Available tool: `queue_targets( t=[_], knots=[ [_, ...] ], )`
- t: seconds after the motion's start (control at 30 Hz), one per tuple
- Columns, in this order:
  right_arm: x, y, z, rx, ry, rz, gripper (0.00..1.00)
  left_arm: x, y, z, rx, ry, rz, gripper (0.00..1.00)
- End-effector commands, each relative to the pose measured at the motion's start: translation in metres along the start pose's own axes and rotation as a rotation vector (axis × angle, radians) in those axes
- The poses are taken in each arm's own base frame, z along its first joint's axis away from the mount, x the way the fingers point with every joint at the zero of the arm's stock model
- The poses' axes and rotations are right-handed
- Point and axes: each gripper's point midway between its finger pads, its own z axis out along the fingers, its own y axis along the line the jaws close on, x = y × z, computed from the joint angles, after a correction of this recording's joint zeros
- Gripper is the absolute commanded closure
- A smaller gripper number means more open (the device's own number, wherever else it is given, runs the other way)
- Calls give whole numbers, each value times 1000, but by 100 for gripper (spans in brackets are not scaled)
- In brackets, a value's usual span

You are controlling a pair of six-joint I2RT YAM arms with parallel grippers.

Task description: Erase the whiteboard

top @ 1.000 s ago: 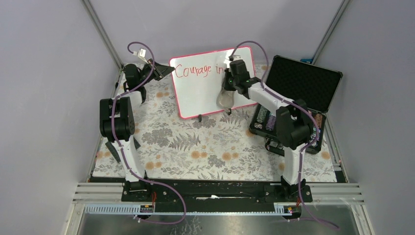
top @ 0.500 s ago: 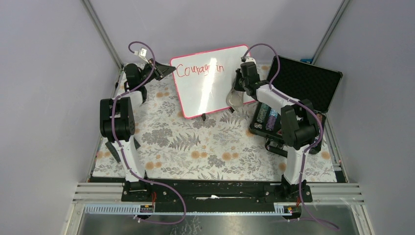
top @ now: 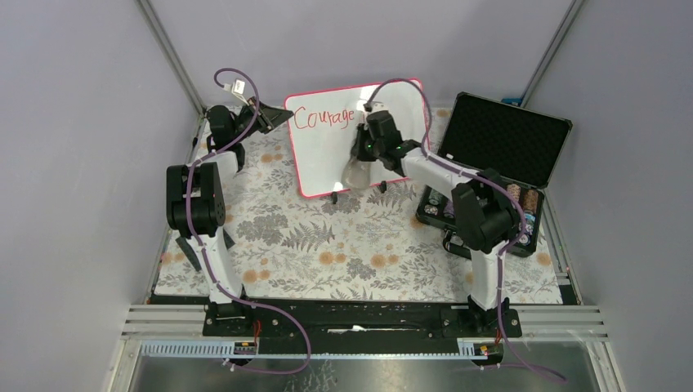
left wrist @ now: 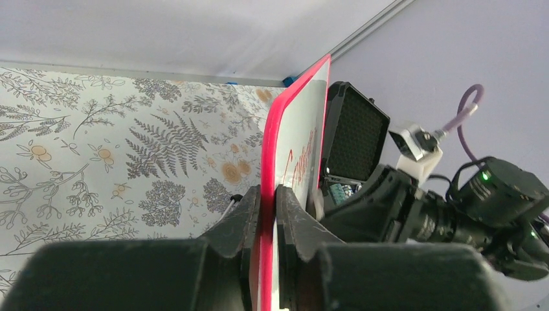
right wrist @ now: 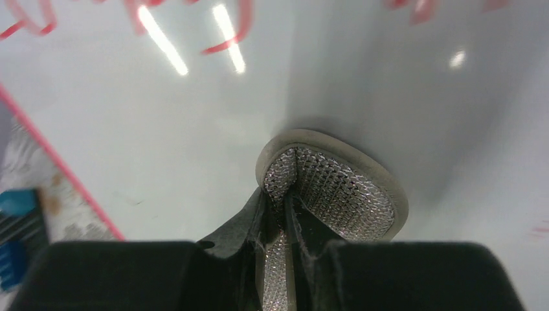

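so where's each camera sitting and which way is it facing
top: above and behind the bases, looking down at the table; left arm, right arm show.
left wrist: looks along the left fingers, shut on the whiteboard edge.
right wrist: faces the whiteboard; right fingers grip a silvery pad.
all three share the whiteboard.

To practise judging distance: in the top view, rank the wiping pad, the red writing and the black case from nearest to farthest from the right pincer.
1. Wiping pad: gripped in the right pincer, against the whiteboard.
2. Red writing: up and left, near the board's top.
3. Black case: farthest, to the board's right.
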Motion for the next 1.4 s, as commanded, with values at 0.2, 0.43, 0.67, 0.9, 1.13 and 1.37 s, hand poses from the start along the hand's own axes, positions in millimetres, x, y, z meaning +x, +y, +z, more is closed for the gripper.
queue_targets(
  t=[0.2,0.43,0.67,0.9,1.13,1.37],
  knots=[
    [11,20,2,-128,26,87,100,3,-21,7,40,37,51,100],
    [6,-62,-6,3,16,169,100,3,-18,8,33,41,46,100],
    [6,-109,-16,88,3,212,100,1,-19,7,29,42,59,100],
    [12,-96,-10,-3,24,284,100,1,-19,8,32,42,53,100],
    [19,-13,-7,-135,51,185,100,2,-19,8,24,46,58,100],
    [30,61,-3,-291,87,151,100,2,-22,8,20,48,70,100]
  ],
)
